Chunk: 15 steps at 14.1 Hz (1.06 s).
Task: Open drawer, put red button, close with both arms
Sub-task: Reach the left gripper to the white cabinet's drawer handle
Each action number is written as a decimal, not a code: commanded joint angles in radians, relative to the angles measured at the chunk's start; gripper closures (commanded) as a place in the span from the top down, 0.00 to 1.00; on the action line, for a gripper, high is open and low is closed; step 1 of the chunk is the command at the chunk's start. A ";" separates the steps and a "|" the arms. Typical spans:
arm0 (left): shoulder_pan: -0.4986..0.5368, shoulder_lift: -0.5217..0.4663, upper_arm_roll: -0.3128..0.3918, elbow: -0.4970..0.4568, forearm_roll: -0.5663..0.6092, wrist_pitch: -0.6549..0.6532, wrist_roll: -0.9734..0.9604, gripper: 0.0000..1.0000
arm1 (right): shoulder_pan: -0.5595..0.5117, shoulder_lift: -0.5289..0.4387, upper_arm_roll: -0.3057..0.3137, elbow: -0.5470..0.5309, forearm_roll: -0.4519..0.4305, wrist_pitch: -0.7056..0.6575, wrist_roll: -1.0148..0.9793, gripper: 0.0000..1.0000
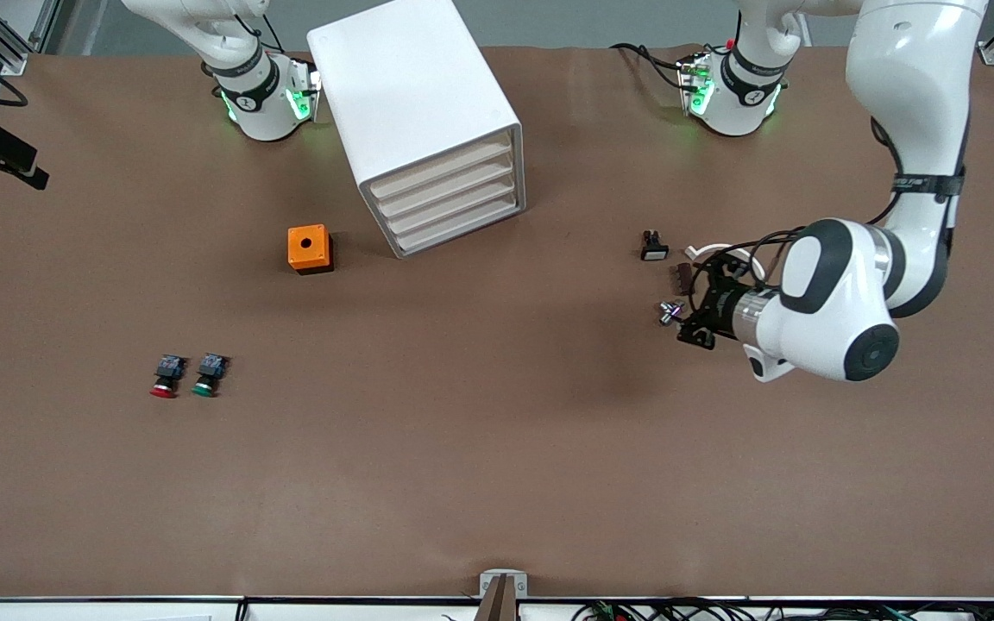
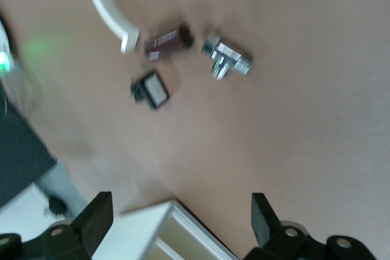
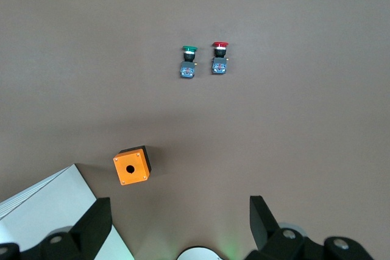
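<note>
The white cabinet (image 1: 411, 86) stands near the arms' bases with all its drawers shut; the drawer (image 1: 445, 166) is the uppermost one. The red button (image 1: 166, 377) (image 3: 220, 59) lies on the table beside a green button (image 1: 208, 375), toward the right arm's end. My left gripper (image 1: 688, 323) (image 2: 181, 217) is open and empty, hovering over small parts at the left arm's end. My right gripper (image 3: 180, 217) is open and empty, high over the table by its own base, at the edge of the front view.
An orange box with a hole (image 1: 309, 248) (image 3: 131, 166) sits beside the cabinet. Under the left hand lie a black switch (image 1: 654, 246) (image 2: 150, 89), a dark brown piece (image 2: 167, 42), a metal fitting (image 1: 670, 312) (image 2: 225, 59) and a white curved piece (image 2: 106, 7).
</note>
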 commanded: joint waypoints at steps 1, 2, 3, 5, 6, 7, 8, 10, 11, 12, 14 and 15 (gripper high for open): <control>0.006 0.084 -0.029 0.076 -0.104 -0.056 -0.205 1.00 | -0.003 0.002 0.001 0.010 0.002 -0.012 -0.010 1.00; 0.006 0.115 -0.041 0.099 -0.137 -0.069 -0.288 1.00 | -0.003 0.000 0.001 0.012 0.000 -0.012 -0.010 1.00; 0.006 0.149 -0.057 0.116 -0.166 -0.071 -0.381 1.00 | -0.003 0.002 0.001 0.012 -0.003 -0.012 -0.010 1.00; 0.003 0.209 -0.090 0.137 -0.224 -0.078 -0.509 1.00 | -0.005 0.002 0.001 0.013 -0.006 -0.012 -0.010 1.00; 0.004 0.230 -0.113 0.139 -0.258 -0.087 -0.556 1.00 | -0.005 0.005 0.001 0.016 -0.007 -0.012 -0.010 1.00; 0.001 0.258 -0.130 0.142 -0.285 -0.112 -0.607 1.00 | -0.006 0.005 0.001 0.015 -0.007 -0.012 -0.010 1.00; -0.018 0.288 -0.141 0.147 -0.319 -0.147 -0.668 1.00 | -0.008 0.005 0.001 0.013 -0.007 -0.012 -0.010 1.00; -0.057 0.304 -0.152 0.142 -0.379 -0.170 -0.730 1.00 | -0.008 0.007 -0.001 0.013 -0.007 -0.012 -0.010 1.00; -0.092 0.306 -0.152 0.144 -0.396 -0.185 -0.730 1.00 | -0.008 0.007 -0.001 0.013 -0.007 -0.012 -0.009 1.00; -0.120 0.306 -0.152 0.144 -0.414 -0.187 -0.732 1.00 | -0.012 0.007 -0.001 0.013 -0.007 -0.015 -0.010 1.00; -0.172 0.310 -0.152 0.144 -0.448 -0.187 -0.732 1.00 | -0.020 0.008 -0.004 0.016 -0.009 -0.022 -0.010 1.00; -0.190 0.310 -0.152 0.141 -0.460 -0.190 -0.730 1.00 | -0.019 0.010 -0.004 0.012 -0.009 -0.022 -0.010 1.00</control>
